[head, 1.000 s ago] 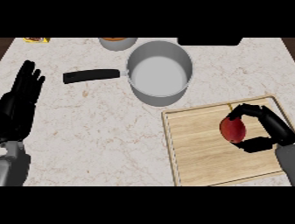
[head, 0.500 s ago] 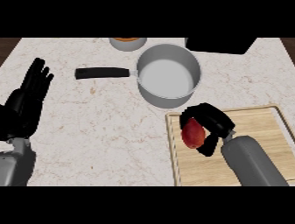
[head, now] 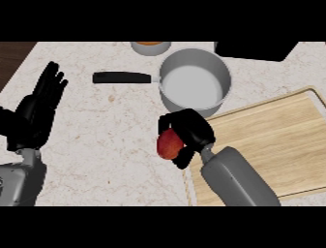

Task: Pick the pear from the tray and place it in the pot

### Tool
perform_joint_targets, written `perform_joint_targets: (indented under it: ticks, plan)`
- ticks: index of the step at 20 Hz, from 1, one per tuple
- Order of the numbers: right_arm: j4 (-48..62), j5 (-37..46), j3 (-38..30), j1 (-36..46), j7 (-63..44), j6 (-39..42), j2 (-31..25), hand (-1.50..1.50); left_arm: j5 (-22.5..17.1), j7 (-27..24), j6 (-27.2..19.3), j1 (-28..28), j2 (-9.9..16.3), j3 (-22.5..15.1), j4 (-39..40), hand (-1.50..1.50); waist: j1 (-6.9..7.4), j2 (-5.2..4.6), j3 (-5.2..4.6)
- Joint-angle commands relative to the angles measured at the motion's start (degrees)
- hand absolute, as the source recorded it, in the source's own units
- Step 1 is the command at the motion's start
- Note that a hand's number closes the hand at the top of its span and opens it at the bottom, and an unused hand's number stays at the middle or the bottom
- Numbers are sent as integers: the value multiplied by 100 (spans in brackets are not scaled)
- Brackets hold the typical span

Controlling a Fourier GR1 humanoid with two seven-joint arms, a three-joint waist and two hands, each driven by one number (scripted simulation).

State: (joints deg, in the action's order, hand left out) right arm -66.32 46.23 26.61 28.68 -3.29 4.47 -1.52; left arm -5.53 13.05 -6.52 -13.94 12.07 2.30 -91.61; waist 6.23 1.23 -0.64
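Pear point(head: 168, 145) enclosed by right hand point(head: 191, 131) fingers point(head: 171, 121).

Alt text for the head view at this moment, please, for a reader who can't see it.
The right hand curls round a red pear, holding it over the marble counter just left of the wooden tray and short of the grey pot, whose black handle points left. The left hand rests open at the left edge.

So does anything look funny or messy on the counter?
Nothing spilled or broken. The pot stands upright, the tray is tipped up at the right, and the right hand holds the pear beside the tray's left edge. The left hand rests open at the left.
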Motion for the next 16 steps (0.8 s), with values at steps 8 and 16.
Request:
perform_joint_targets:
  ticks: [8,16]
  plan:
    - [-1391,222,863,1193,-3526,-2380,151,150,58,67,-106,-142,-115,-61,101,0,-62,64,41]
    - [-1305,955,1658,2680,-6566,-3183,152,150,144,-61,-196,-104,-171,-48,204,0,-124,-57,40]
